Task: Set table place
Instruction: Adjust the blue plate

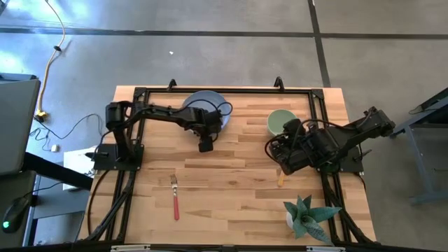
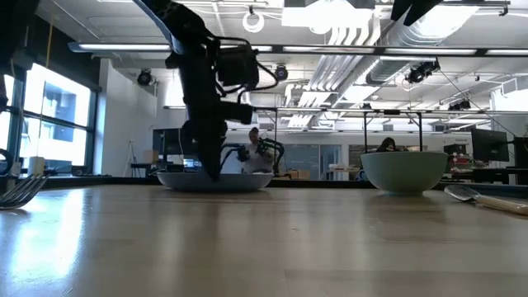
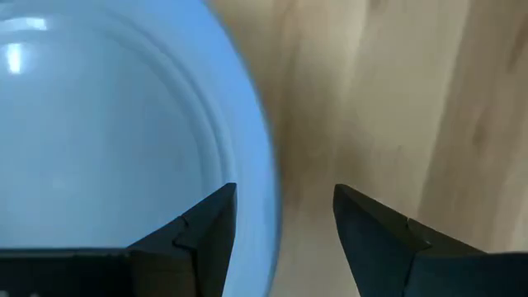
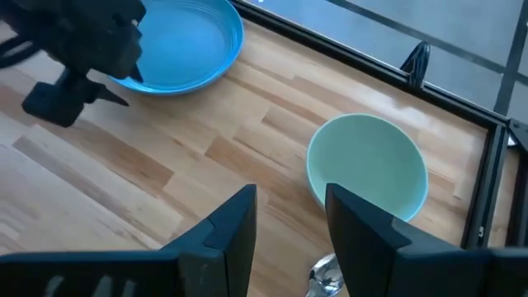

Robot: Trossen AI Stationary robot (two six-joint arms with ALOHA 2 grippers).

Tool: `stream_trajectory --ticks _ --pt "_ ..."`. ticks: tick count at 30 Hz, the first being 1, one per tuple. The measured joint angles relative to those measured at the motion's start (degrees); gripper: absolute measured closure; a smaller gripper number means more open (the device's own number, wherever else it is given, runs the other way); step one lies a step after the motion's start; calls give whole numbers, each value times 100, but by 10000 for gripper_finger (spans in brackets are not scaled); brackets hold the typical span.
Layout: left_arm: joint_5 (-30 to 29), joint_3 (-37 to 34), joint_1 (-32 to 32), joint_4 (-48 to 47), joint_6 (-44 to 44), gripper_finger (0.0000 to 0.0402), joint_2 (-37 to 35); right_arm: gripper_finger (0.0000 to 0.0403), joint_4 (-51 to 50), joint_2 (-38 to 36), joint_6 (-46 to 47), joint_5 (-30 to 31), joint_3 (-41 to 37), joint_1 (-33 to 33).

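The round blue-grey plate [image 1: 204,102] lies flat near the table's far edge. My left gripper [image 3: 285,198] is open and points down over the plate's rim [image 3: 260,165], one finger above the plate's inside and one above the bare wood; I cannot tell whether it touches. It shows in the high view [image 1: 207,134] and the low view [image 2: 210,169]. The pale green bowl [image 1: 280,122] stands right of the plate. My right gripper [image 4: 290,198] is open, on the near side of the bowl [image 4: 367,161], above the spoon [image 1: 281,178]. The red-handled fork [image 1: 175,198] lies toward the near left.
A spiky teal-green potted plant [image 1: 306,217] stands at the table's near right corner. The black rail frame [image 1: 231,89] runs along the far edge and both sides. Bare wood [image 1: 231,182] spreads between fork and spoon. In the low view the fork's tines [image 2: 21,191] rise at the left.
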Motion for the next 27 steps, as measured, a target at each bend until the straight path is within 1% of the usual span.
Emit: stream_trajectory --ticks 5,8,11,14,15,17,21,24,27 --pt "-369 0 -11 31 -18 214 208 265 0 -1 -36 4 -2 0" --pt "-524 -2 -11 14 -17 233 270 265 0 -1 -38 41 -2 0" --pt "-431 0 -13 43 -22 285 264 265 -2 -1 -38 120 -2 0" --pt "-348 20 -22 -8 -35 367 261 265 -2 -1 -40 157 -2 0" --pt "-314 41 -22 -30 -23 382 253 265 -2 -1 -40 158 -2 0" --pt "-225 87 -36 -32 -22 386 249 265 -2 -1 -52 160 -2 0" --pt "-282 331 -257 -262 -113 397 253 265 -2 -1 -155 168 -2 0" --pt "-217 727 -565 -675 -303 399 251 265 -3 -1 -300 169 -2 -3" --pt "-208 988 -1033 -766 -522 400 251 265 -3 -1 -514 165 -2 -37"
